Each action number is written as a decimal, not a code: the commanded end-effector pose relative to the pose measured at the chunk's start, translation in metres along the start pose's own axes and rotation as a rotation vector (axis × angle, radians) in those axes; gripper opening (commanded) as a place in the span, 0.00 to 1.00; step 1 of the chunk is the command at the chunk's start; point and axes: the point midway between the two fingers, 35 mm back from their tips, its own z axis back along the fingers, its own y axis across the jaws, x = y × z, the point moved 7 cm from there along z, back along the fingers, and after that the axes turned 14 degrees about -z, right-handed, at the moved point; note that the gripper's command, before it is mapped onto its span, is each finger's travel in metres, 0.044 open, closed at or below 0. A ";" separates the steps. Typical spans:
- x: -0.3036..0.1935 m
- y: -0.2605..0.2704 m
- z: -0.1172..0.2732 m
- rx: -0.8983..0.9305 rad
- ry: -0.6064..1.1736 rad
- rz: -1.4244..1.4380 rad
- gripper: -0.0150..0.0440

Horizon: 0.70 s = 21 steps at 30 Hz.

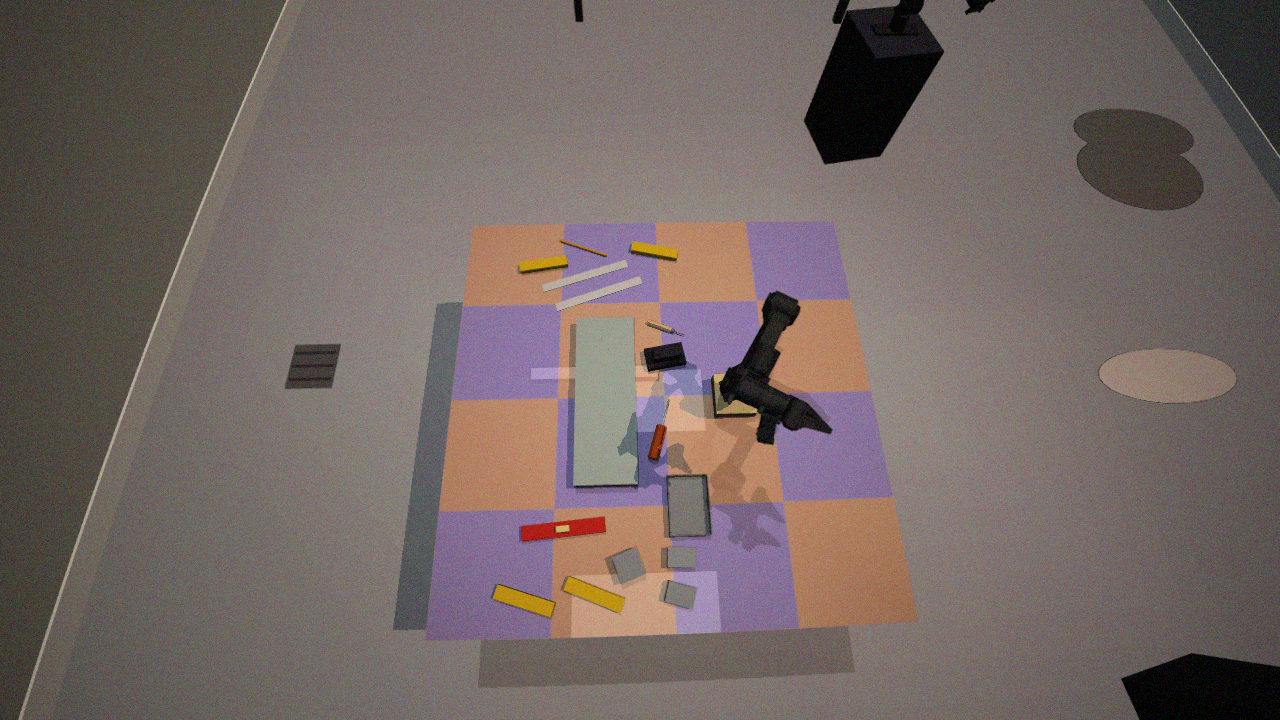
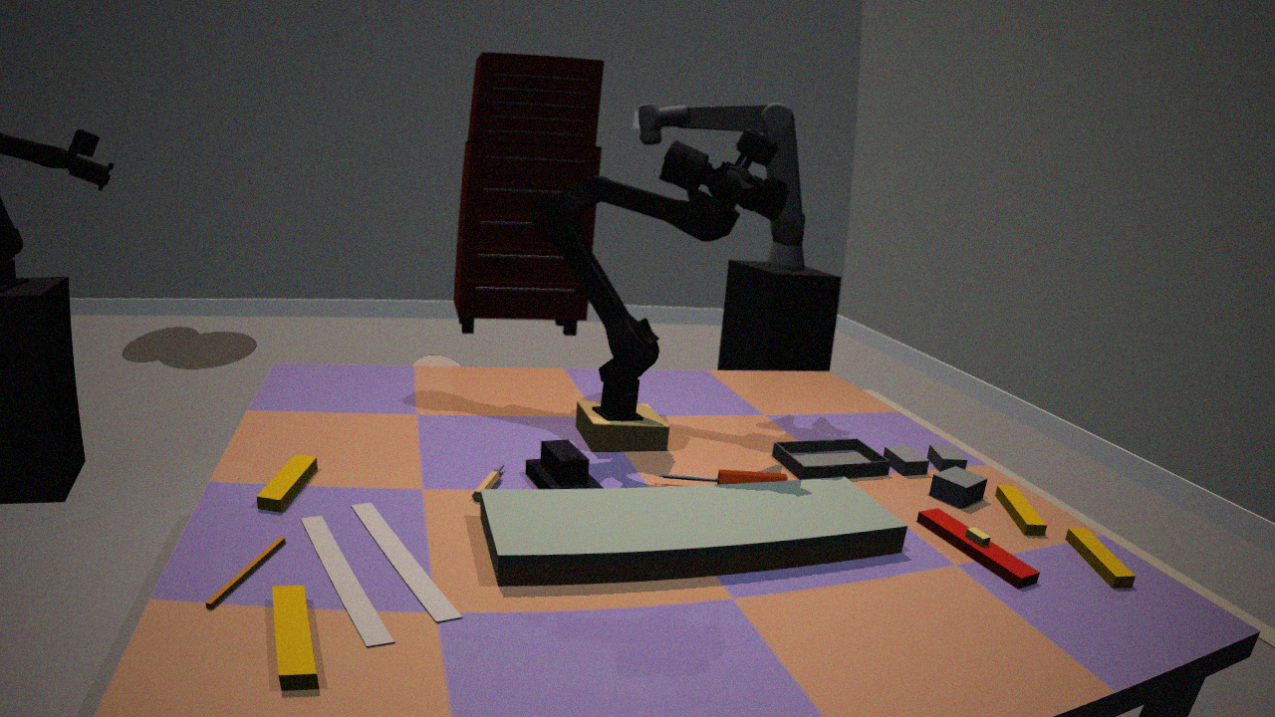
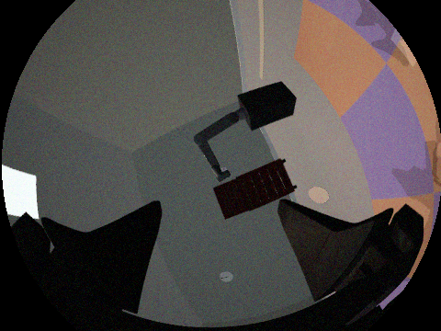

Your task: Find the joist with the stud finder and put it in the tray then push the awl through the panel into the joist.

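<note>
The floor panel [image 1: 605,402] [image 2: 696,522] is a long pale green slab. The black stud finder [image 1: 665,356] [image 2: 564,463] stands beside one end, between the panel and the arm's base. The awl [image 1: 657,441] [image 2: 751,477], with a tan handle and a short metal point, lies beside the panel's long side. The tray [image 1: 688,505] [image 2: 833,458] is shallow, grey and empty, near the panel's other end. My gripper [image 1: 823,428] [image 3: 220,208] is open and empty, raised high beyond the base and facing away from the panel. The joist is hidden.
A screwdriver with an orange-red handle lies beside the panel. White strips [image 1: 597,293] [image 2: 405,562], an orange stick [image 1: 582,248] and yellow bars [image 1: 542,265] [image 2: 294,634] lie past one panel end; a red level [image 1: 586,525] and grey blocks [image 1: 625,565] [image 2: 958,486] lie past the other.
</note>
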 end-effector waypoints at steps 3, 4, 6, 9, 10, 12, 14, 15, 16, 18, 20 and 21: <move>0.010 0.008 0.007 0.067 -0.033 -0.128 1.00; 0.017 0.013 0.012 0.115 -0.053 -0.213 1.00; 0.031 0.022 0.024 0.219 -0.087 -0.380 1.00; 0.051 0.033 0.047 0.392 -0.121 -0.621 1.00; 0.058 0.035 0.055 0.455 -0.127 -0.699 1.00; 0.070 0.040 0.073 0.584 -0.131 -0.852 1.00; 0.082 0.042 0.093 0.722 -0.122 -0.998 1.00; 0.088 0.042 0.104 0.794 -0.113 -1.068 1.00; 0.093 0.042 0.114 0.867 -0.101 -1.137 1.00; 0.102 0.040 0.137 1.019 -0.066 -1.267 1.00; 0.110 0.035 0.160 1.176 -0.016 -1.387 1.00; 0.113 0.032 0.171 1.255 0.014 -1.440 1.00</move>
